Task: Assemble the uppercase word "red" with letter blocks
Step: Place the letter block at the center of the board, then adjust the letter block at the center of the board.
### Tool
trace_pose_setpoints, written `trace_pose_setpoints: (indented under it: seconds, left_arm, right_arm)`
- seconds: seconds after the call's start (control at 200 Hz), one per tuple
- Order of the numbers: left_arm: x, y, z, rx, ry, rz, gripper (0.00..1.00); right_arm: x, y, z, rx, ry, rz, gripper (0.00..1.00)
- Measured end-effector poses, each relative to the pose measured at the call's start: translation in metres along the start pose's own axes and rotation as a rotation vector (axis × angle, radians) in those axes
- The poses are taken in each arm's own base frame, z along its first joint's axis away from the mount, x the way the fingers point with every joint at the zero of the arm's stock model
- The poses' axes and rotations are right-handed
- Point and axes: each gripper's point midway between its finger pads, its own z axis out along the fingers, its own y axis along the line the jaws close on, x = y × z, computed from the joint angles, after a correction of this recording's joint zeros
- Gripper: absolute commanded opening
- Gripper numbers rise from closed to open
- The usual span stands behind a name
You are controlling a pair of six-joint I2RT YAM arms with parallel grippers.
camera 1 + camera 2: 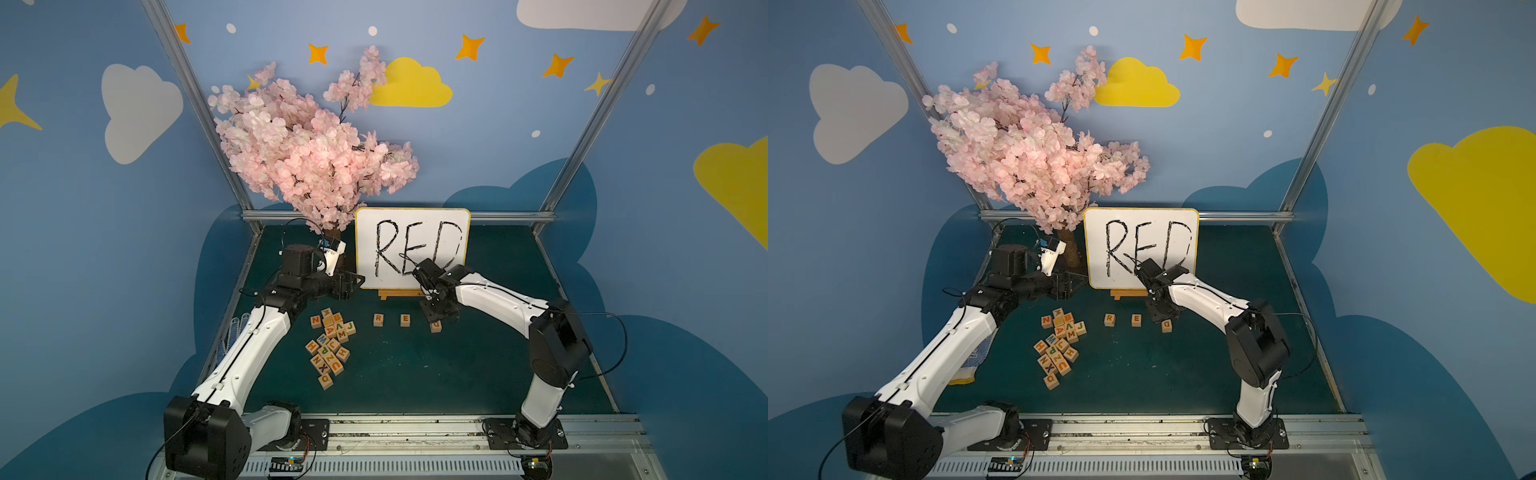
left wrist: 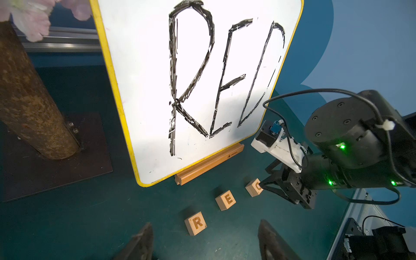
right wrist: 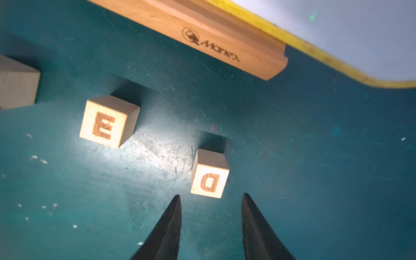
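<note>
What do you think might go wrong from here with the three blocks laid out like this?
The right claw is open with its tips right at the D block; a careless withdrawal could nudge it.
The D looks turned round relative to the E block, so the word may misread.
It also sits slightly out of line with E and the R block.

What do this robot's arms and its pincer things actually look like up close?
The left arm and right arm have smooth white shells between chunky black cylindrical joints, with thin black cables running along them. Small green lights glow on the right one. Each ends in tapered black fingers.
</note>
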Motion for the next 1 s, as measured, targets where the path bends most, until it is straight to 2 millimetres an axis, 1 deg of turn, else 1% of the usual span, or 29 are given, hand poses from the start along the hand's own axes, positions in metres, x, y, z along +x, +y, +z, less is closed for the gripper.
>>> trace_pose_setpoints:
  seconds: [0.15, 0.27, 0.461, 0.646, 0.871, 1.001]
  left_arm:
    - [0.000, 0.002, -0.001, -0.004, -0.002, -0.003, 0.72]
    - [-0.001, 0.003, -0.001, -0.006, -0.003, -0.004, 0.72]
    - [-0.001, 0.004, -0.002, -0.009, -0.005, -0.006, 0.72]
    - [-0.001, 0.005, -0.002, -0.012, -0.006, -0.008, 0.72]
    - [-0.001, 0.005, -0.003, -0.014, -0.008, -0.006, 0.72]
    - [0.000, 0.005, -0.004, -0.015, -0.008, -0.006, 0.72]
  right_arm:
    - [0.005, 0.007, 0.009, -0.031, 0.043, -0.089, 0.44]
    - [0.010, 0.007, 0.017, -0.033, 0.079, -0.104, 0.46]
    - [0.012, 0.005, 0.022, -0.027, 0.100, -0.015, 0.48]
    - [0.016, 0.006, 0.026, -0.030, 0.108, 0.072, 0.48]
    - [0.023, 0.007, 0.040, -0.021, 0.141, 0.109, 0.46]
    - [0.023, 0.008, 0.044, -0.020, 0.145, 0.115, 0.39]
